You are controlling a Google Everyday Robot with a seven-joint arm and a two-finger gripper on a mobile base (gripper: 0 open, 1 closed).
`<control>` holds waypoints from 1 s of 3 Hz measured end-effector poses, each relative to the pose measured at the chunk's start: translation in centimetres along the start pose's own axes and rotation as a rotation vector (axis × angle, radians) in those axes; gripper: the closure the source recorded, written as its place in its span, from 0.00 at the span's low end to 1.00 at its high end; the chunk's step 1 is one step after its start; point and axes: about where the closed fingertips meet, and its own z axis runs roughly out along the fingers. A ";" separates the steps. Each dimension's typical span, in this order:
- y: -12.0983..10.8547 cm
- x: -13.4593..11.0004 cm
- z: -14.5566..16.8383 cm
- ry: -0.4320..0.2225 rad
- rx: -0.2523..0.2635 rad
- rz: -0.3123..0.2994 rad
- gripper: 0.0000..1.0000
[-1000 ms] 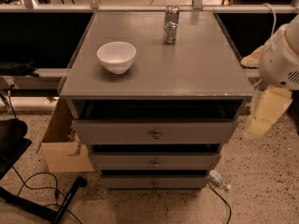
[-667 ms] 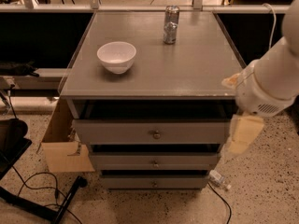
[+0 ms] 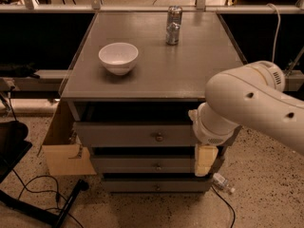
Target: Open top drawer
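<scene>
The top drawer (image 3: 128, 135) is the uppermost grey front panel of the cabinet, with a small round knob (image 3: 159, 137) at its centre and a dark gap above it. Two more grey drawer fronts (image 3: 142, 165) lie below it. My gripper (image 3: 204, 164) is the cream-coloured part that hangs down from the white arm (image 3: 247, 103). It is in front of the right end of the drawer fronts, to the right of the knob and a little lower, covering the middle drawer's right end.
On the grey cabinet top (image 3: 199, 70) stand a white bowl (image 3: 118, 57) and a metal can (image 3: 174, 25). A cardboard box (image 3: 66, 148) leans at the cabinet's left. Cables (image 3: 42, 184) and a small bottle (image 3: 222, 182) lie on the speckled floor.
My arm has swung in from the right edge towards the left and now covers the right end of the drawer fronts. The gripper has come closer to the top drawer's knob.
</scene>
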 end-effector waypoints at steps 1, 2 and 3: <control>-1.2 -0.9 4.0 0.049 -0.023 -0.028 0.00; -2.4 -1.4 6.9 0.090 -0.050 -0.024 0.00; -3.5 -1.7 9.0 0.119 -0.083 0.018 0.00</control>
